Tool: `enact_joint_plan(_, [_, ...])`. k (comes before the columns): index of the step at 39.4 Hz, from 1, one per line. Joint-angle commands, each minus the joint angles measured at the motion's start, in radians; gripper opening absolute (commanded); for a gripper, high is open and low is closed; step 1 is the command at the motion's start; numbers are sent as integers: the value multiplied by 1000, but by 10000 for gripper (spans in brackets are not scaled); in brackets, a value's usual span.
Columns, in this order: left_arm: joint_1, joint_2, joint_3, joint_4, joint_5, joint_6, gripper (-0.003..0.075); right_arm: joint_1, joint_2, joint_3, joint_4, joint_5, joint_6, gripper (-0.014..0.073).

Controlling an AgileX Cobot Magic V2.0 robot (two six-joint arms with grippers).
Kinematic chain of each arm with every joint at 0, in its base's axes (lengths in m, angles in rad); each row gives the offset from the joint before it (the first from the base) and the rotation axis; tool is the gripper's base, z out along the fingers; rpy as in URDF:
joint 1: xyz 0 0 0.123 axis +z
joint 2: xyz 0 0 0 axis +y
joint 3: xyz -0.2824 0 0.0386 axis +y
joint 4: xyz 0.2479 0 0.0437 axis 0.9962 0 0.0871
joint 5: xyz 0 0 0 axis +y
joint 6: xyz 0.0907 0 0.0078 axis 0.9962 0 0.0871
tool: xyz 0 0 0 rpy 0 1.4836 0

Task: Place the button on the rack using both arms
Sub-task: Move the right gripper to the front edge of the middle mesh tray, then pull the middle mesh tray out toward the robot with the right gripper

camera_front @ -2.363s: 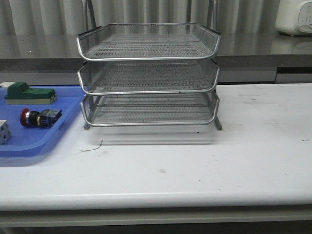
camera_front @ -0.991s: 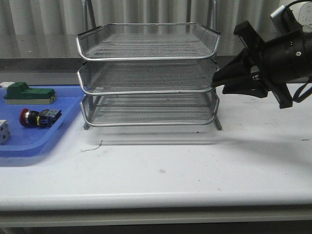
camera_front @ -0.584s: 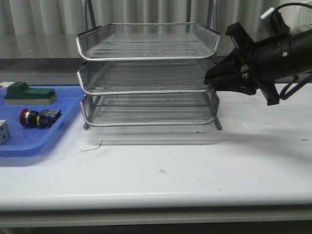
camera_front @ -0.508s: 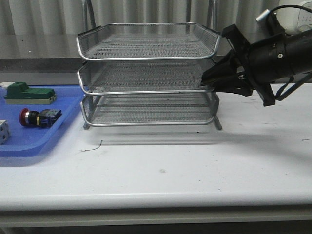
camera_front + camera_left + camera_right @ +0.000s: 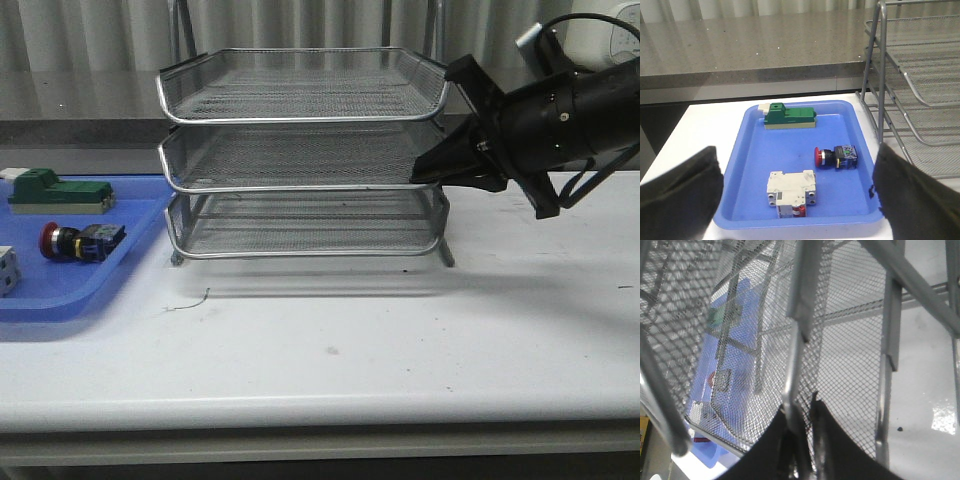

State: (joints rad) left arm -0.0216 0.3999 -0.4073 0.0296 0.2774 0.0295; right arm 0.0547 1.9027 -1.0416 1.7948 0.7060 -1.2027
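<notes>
button (image 5: 835, 156) lies on its side in blue tray (image 5: 795, 212), untouched. left hand (image 5: 795, 200) spread wide above it. right hand (image 5: 425, 172) pinches rack (image 5: 300, 150) middle rim. button likely rigid, light, rolls; grip black body.

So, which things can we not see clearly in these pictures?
- Right gripper, front view: the rack rim hides whether its fingertips pinch the middle tier.
- Right wrist view: close mesh blurs the blue tray and the button.
- Left gripper, left wrist view: only blurred fingers show, tips included.
</notes>
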Motion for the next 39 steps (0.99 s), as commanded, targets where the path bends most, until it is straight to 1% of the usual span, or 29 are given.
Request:
enact_joint_plan(1, [-1, 13, -35, -1, -73, 1, 576, -1, -47, -24, 95, 91, -10, -11])
enact_joint_plan(6, [-1, 13, -35, -1, -73, 1, 576, -1, -56, 7, 95, 120, -24, -11])
enact_joint_plan(11, [-1, 13, -35, -1, -73, 1, 576, -1, -84, 73, 95, 143, -63, -11])
enact_joint_plan(33, [-1, 13, -35, -1, -73, 1, 576, -1, -315, 498, 95, 174, -248, -11])
enact_joint_plan(39, [-1, 13, -35, -1, -73, 1, 576, -1, -339, 550, 95, 171, -265, -11])
